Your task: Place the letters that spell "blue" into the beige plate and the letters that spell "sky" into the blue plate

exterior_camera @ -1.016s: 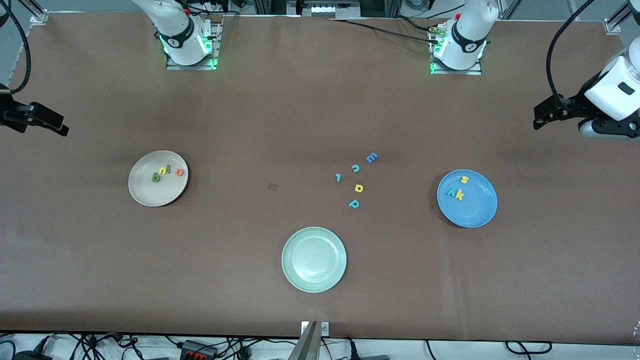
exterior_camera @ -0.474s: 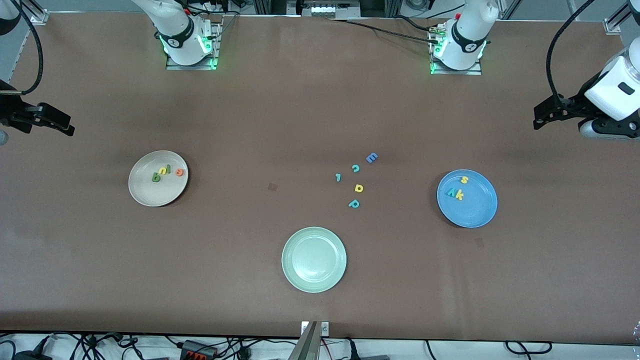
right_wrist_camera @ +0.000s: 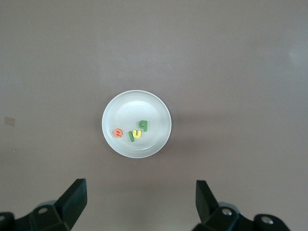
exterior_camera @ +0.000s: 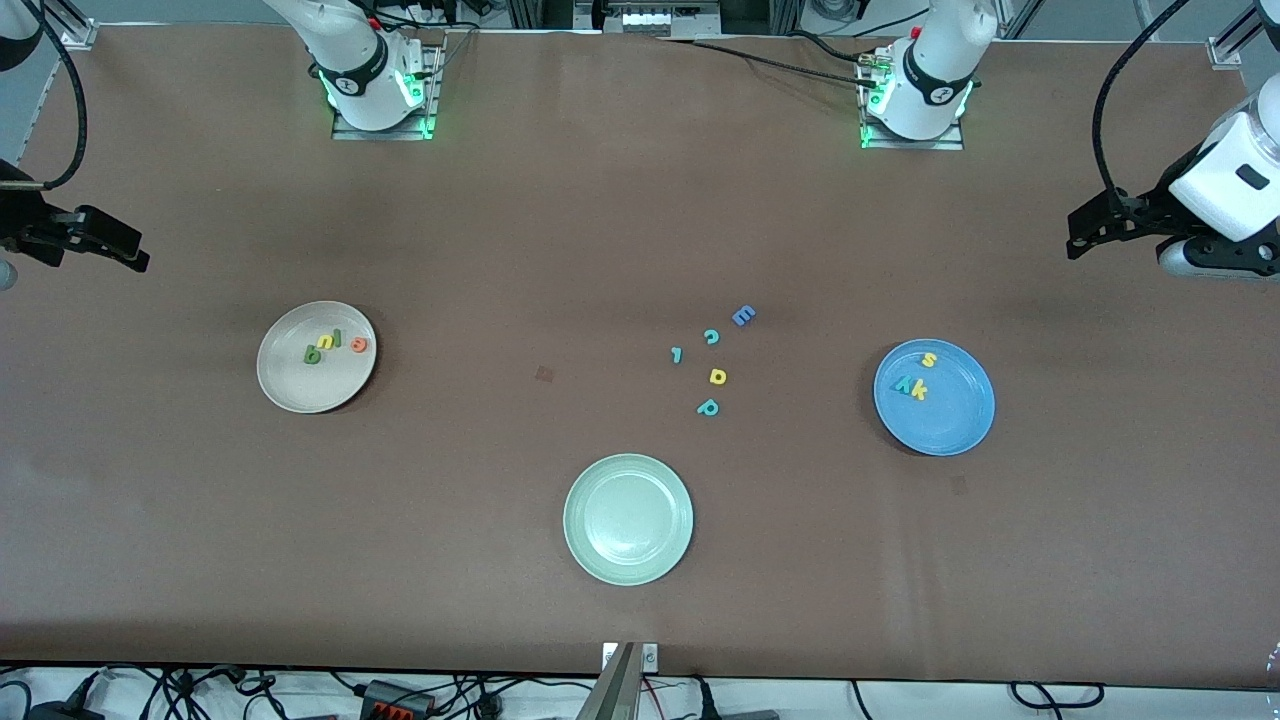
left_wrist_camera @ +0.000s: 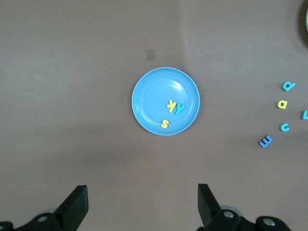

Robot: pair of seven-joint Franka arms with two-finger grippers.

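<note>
The beige plate (exterior_camera: pixel 300 385) lies toward the right arm's end and holds the dark green b (exterior_camera: pixel 312 354), yellow u (exterior_camera: pixel 324 342), green l (exterior_camera: pixel 338 338) and orange e (exterior_camera: pixel 358 345). The blue plate (exterior_camera: pixel 950 420), toward the left arm's end, holds the yellow s (exterior_camera: pixel 929 360), teal y (exterior_camera: pixel 903 385) and yellow k (exterior_camera: pixel 918 390). My right gripper (exterior_camera: pixel 138 252) hangs open and empty high over its end of the table, looking down on the beige plate (right_wrist_camera: pixel 139 108). My left gripper (exterior_camera: pixel 1072 235) is likewise open and empty over its end, above the blue plate (left_wrist_camera: pixel 154 96).
A pale green plate (exterior_camera: pixel 628 519) sits near the front edge at mid-table. Loose letters lie between it and the bases: blue m (exterior_camera: pixel 743 316), teal c (exterior_camera: pixel 711 337), teal l (exterior_camera: pixel 677 354), yellow a (exterior_camera: pixel 718 376), teal p (exterior_camera: pixel 708 407).
The right gripper has shifted slightly toward the table's middle and then held still. The left arm, plates and letters have not moved.
</note>
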